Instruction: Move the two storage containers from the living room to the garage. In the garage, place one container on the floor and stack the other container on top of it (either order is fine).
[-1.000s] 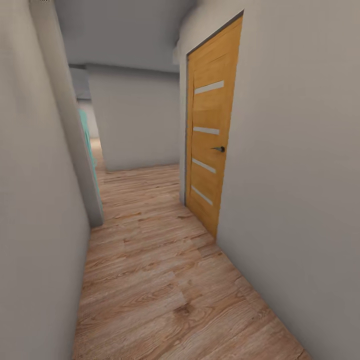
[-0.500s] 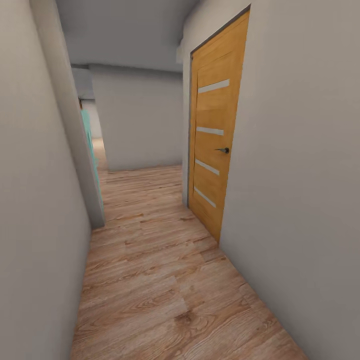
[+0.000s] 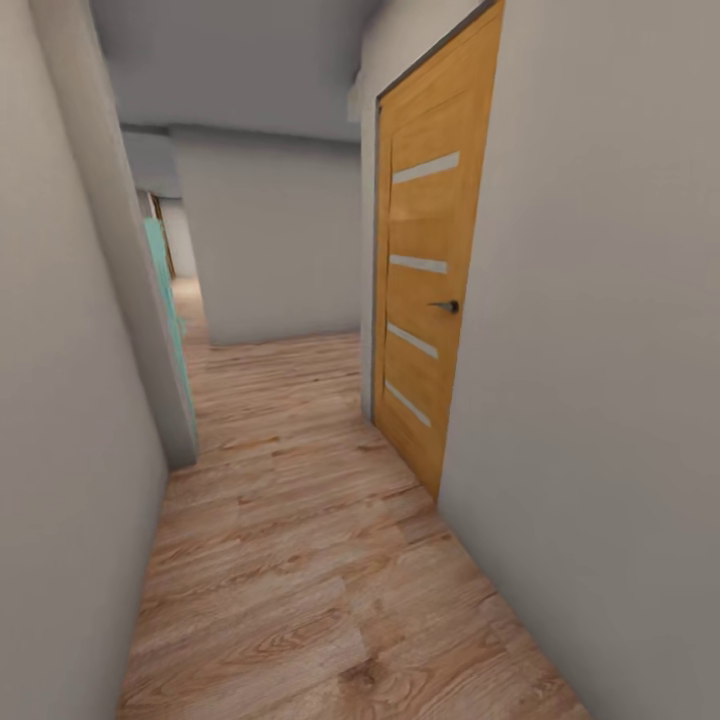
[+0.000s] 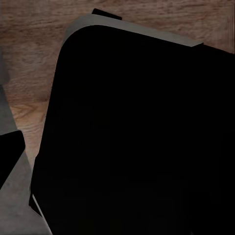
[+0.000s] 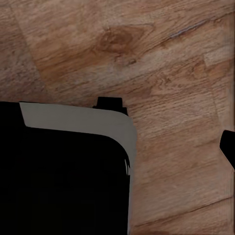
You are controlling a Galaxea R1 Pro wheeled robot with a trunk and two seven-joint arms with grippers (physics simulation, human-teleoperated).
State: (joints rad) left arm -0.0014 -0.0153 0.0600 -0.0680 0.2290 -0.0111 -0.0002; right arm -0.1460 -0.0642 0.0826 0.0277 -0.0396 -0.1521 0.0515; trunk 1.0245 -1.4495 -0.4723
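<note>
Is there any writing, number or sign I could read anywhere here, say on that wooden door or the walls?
None. The wooden door carries only pale horizontal strips and a dark handle; the walls and wood-plank floor are bare of text.

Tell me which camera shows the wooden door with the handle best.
The head view: the wooden door stands closed in the right wall, its handle plain. Both wrist views look down at plank floor and the robot's dark body.
</note>
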